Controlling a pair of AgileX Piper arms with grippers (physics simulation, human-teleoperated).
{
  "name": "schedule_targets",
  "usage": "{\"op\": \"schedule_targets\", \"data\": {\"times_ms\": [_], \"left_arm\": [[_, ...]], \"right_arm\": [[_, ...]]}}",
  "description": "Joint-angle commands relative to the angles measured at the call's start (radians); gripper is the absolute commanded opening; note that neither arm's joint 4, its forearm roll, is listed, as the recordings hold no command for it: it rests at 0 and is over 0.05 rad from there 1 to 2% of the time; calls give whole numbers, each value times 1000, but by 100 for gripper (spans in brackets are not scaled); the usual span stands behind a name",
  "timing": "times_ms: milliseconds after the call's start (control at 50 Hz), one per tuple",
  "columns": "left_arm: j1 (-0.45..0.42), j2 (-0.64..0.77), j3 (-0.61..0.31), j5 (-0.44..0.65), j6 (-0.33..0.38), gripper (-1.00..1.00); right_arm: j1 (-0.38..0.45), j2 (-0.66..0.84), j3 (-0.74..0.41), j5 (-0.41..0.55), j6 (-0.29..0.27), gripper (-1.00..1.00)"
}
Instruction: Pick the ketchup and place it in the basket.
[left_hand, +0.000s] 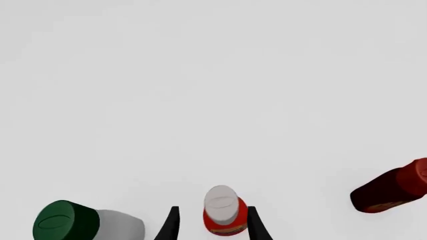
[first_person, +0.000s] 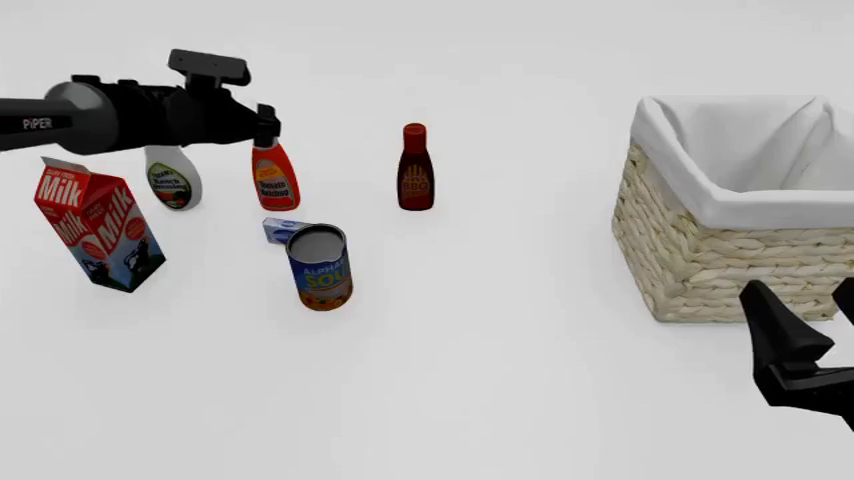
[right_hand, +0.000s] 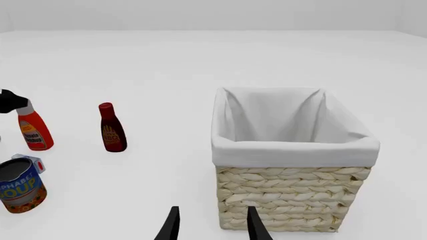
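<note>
front view high over the table, left wrist close above ketchup (left_hand: 223, 216), right wrist facing basket (right_hand: 293, 200), both in front view

White worktop (first_person: 507, 360) carrying 7 things. Milk carton (first_person: 98, 225) standing at far left, tilting slightly. White bottle (first_person: 174, 178) with green cap standing behind it, ketchup (first_person: 275, 176) standing just beside that. Maroon bottle (first_person: 416, 168) standing apart, further right. Soup can (first_person: 320, 266) standing nearer camera, small blue-white box (first_person: 282, 230) lying just behind it. Basket (first_person: 727, 255) sitting at right, well apart from bottles.
</note>
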Motion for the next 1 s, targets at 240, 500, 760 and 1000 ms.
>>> {"op": "schedule_targets", "data": {"times_ms": [240, 500, 760, 1000], "left_arm": [[-17, 47, -26, -7, 3, 100], [-15, 74, -33, -19, -1, 100], [-11, 91, -38, -23, -7, 100], [-9, 103, -43, -27, -14, -100]], "right_arm": [[-4, 1, 0, -1, -2, 100], [-3, 29, 0, -24, -2, 100], [-2, 48, 0, -37, -5, 100], [-2, 79, 0, -63, -9, 100]]}}
